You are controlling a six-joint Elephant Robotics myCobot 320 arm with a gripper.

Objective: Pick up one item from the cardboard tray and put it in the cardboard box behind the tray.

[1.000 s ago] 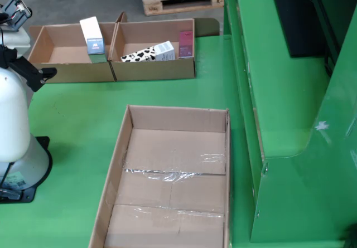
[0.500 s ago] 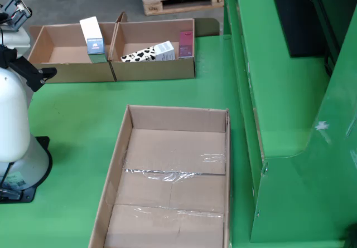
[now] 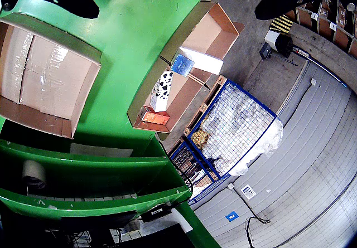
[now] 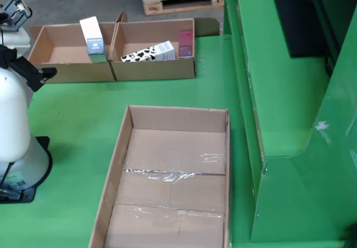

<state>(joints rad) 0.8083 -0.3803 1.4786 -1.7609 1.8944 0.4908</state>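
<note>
Cardboard tray [image 4: 167,175] in the fixed view lies bare in its visible part, only tape on its floor; its near end is cut off by the frame; items sit in two boxes behind it: a white carton [image 4: 92,35] in the left box [image 4: 67,69], a spotted carton [image 4: 148,53] and a pink pack [image 4: 186,43] in the right box [image 4: 162,69]; the arm [image 4: 14,114] stands raised at the left; of the gripper only dark corners show in the riding view, so I cannot tell its opening or hold; I judge no pick is in hand; next move needs an item to be found in the tray.
</note>
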